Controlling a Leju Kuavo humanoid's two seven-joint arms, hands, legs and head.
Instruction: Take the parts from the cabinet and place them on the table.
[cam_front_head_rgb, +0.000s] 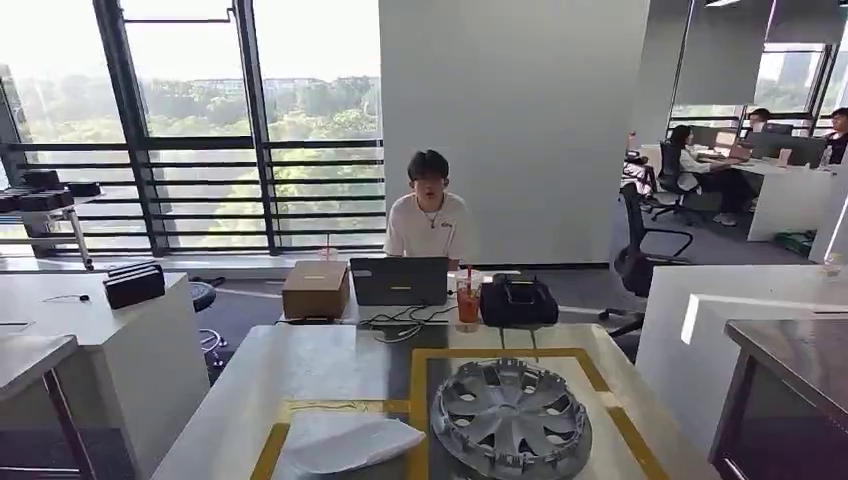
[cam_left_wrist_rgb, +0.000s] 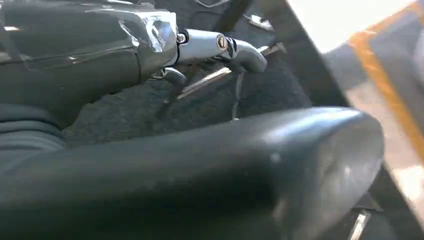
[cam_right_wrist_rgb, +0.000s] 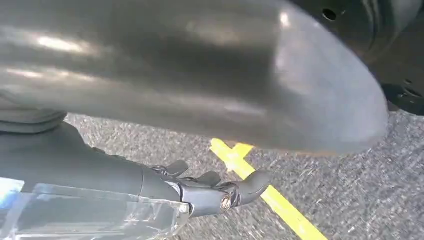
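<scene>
Lying flat on the table (cam_front_head_rgb: 300, 365), inside its yellow-taped frame, is the silver hubcap (cam_front_head_rgb: 510, 418), a white part (cam_front_head_rgb: 345, 442) just beside it. The left hand (cam_left_wrist_rgb: 220, 150) and right hand (cam_right_wrist_rgb: 210, 95) hang empty, fingers apart.

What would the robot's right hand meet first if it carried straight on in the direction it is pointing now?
Probably the floor. In the right wrist view the right hand holds nothing and points toward grey carpet crossed by a yellow tape line; nothing else lies ahead of it, though depth is unclear.
</scene>
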